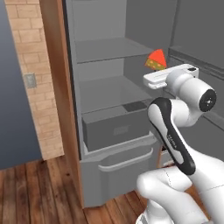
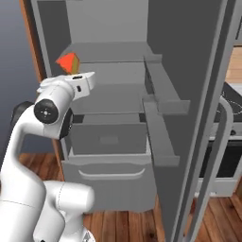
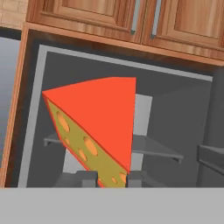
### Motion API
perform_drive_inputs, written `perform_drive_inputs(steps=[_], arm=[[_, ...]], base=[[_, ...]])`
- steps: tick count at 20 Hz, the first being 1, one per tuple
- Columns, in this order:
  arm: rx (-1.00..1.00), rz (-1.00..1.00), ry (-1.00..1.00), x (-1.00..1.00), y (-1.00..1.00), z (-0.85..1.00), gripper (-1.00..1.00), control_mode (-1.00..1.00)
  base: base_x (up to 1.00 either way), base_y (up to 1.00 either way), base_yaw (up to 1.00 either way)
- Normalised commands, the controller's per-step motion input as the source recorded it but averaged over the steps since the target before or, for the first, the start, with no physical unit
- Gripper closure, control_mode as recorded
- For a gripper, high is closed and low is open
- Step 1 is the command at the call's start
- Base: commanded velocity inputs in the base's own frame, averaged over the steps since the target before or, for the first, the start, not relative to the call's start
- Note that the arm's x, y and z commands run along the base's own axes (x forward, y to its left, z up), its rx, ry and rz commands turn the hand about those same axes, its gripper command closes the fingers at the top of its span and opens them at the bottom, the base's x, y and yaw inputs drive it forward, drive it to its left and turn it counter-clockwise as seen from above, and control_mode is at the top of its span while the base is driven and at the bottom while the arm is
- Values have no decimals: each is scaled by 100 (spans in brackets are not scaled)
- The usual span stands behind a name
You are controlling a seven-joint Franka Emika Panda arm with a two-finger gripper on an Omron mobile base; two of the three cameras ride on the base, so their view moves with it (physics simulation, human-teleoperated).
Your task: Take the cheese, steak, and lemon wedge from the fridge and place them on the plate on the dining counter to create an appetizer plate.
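From the left base view, my gripper (image 1: 154,70) points upward in front of the open fridge (image 1: 109,131), holding the cheese (image 1: 156,60), a red-topped wedge, level with the upper shelf.

From the right base view, the cheese (image 2: 69,63) sits above my white hand, out in front of the fridge's (image 2: 113,123) shelves and above its grey drawer (image 2: 111,179).

In the hand view, my fingertips (image 3: 86,178) pinch the wedge's (image 3: 94,122) yellow, holed lower corner, jaws narrow; wooden cabinets (image 3: 122,19) lie beyond.
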Motion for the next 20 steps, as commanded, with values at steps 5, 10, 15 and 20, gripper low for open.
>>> perform_drive_inputs(steps=[5, 10, 15, 20], arm=[[0, 0, 0, 0, 0, 0, 100, 100], [0, 0, 0, 0, 0, 0, 100, 100], [0, 0, 0, 0, 0, 0, 100, 100], [0, 0, 0, 0, 0, 0, 100, 100]], base=[[-79, 55, -9], [-87, 64, -11], [-100, 42, -12], [-100, 31, -12]])
